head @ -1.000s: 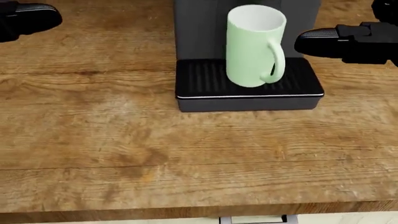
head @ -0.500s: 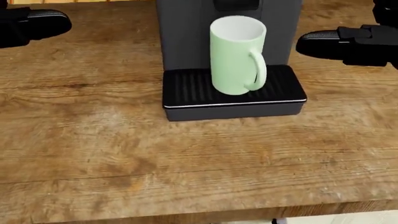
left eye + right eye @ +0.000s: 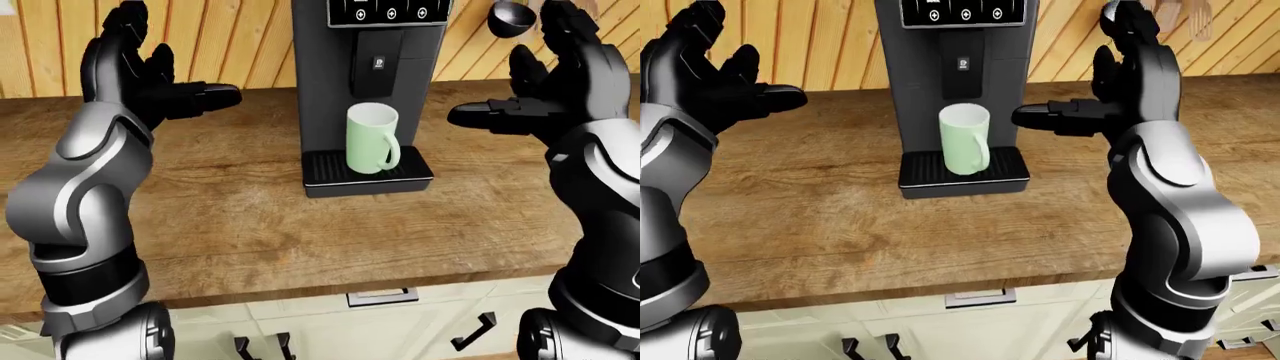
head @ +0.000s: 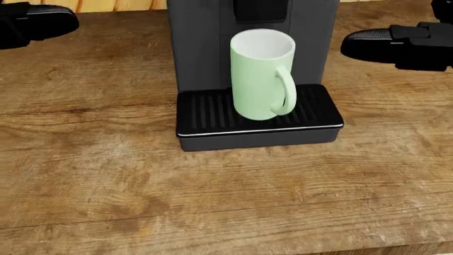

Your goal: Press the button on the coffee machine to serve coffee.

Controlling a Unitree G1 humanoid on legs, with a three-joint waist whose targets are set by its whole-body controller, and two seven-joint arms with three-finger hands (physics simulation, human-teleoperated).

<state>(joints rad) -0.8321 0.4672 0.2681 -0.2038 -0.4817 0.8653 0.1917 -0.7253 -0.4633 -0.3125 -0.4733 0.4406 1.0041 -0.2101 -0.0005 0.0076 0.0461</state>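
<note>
A dark grey coffee machine point(image 3: 340, 90) stands on the wooden counter, with a row of round buttons point(image 3: 390, 13) on its panel at the top of the left-eye view. A pale green mug point(image 4: 261, 74) stands upright on its black drip tray point(image 4: 205, 114), handle to the right. My left hand point(image 3: 150, 75) is open, raised left of the machine, one finger pointing toward it. My right hand point(image 3: 1110, 82) is open, raised right of the machine, one finger point(image 3: 1050, 115) stretched toward it at mug height. Neither hand touches anything.
The wooden counter point(image 3: 230, 225) runs across all views, with a plank wall point(image 3: 240, 45) above it. Cream cabinet drawers with handles point(image 3: 380, 298) show below the counter edge. A dark ladle-like utensil point(image 3: 508, 19) hangs on the wall at the upper right.
The head view has shifted, so the machine and mug sit lower and slightly left in the picture. Both hands keep about the same places at the view's upper corners.
</note>
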